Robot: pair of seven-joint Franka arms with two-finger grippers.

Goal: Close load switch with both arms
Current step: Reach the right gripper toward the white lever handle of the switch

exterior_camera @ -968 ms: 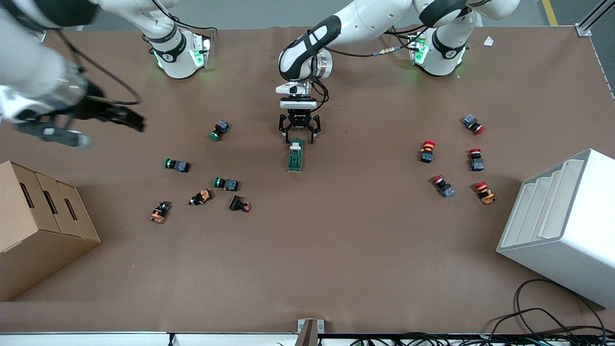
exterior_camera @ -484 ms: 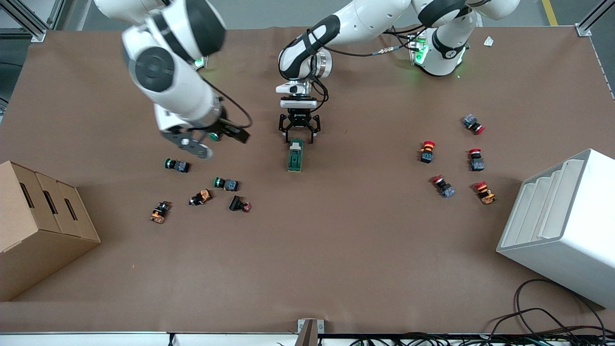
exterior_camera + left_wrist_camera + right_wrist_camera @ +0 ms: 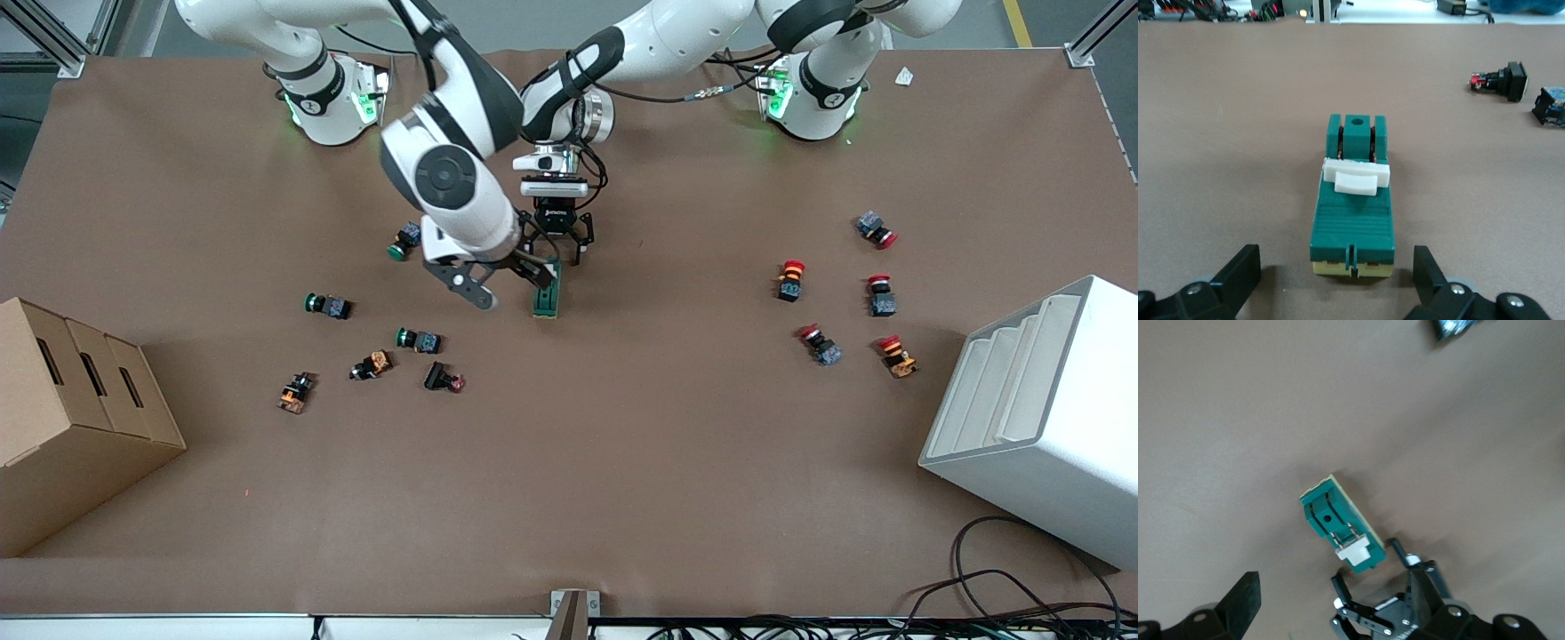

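The dark-green load switch point(image 3: 548, 300) lies mid-table, its white lever point(image 3: 1356, 177) on top of its middle. My left gripper point(image 3: 556, 246) is open and low, its fingers point(image 3: 1239, 272) on either side of the switch's end farther from the front camera, not touching it. My right gripper point(image 3: 526, 271) is open in the air over the switch's side toward the right arm's end of the table. The right wrist view shows the switch point(image 3: 1338, 523) beneath my right gripper point(image 3: 1338, 603), with the left gripper's black fingers point(image 3: 1350, 593) at its lever end.
Green, orange and black push-buttons point(image 3: 418, 339) lie scattered toward the right arm's end, and red ones point(image 3: 820, 345) toward the left arm's end. A cardboard box point(image 3: 71, 418) and a white rack point(image 3: 1040, 418) stand at the table's two ends.
My right arm has swung in from its end of the table to over the load switch. My left gripper and the switch have not moved.
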